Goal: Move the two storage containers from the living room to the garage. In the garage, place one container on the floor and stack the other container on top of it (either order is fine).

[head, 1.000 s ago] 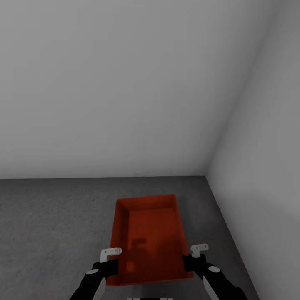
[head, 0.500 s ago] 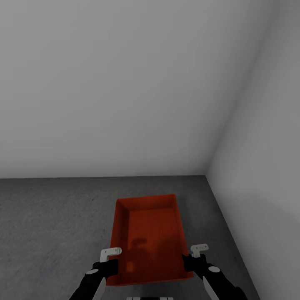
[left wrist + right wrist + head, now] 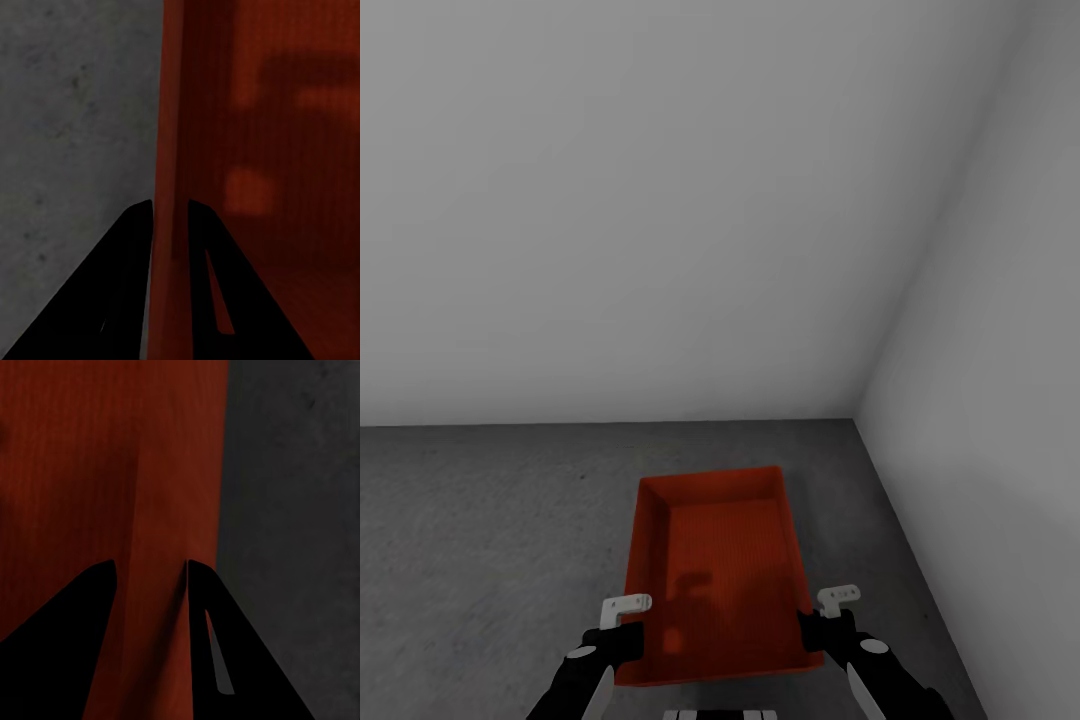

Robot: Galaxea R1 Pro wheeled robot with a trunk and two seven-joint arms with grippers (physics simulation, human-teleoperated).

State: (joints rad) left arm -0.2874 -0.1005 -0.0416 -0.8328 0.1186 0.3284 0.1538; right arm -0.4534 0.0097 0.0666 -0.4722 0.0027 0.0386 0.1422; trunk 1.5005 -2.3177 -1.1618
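Note:
One orange-red open-top storage container (image 3: 720,560) lies lengthwise in front of me over the dark grey garage floor (image 3: 480,520), and nothing is inside it. My left gripper (image 3: 628,640) grips its left wall near the near corner. My right gripper (image 3: 815,630) is at the right wall opposite but does not grip it. In the left wrist view the two black fingers straddle the thin red wall (image 3: 169,150), shut on it (image 3: 169,204). In the right wrist view the fingers stand apart on the inner side of the container's wall (image 3: 150,472), not closed on it (image 3: 150,562). I cannot tell whether the container rests on the floor or hangs just above it.
A plain white back wall (image 3: 660,200) meets a white side wall (image 3: 1000,350) in a corner just beyond and right of the container. Open concrete floor stretches to the left.

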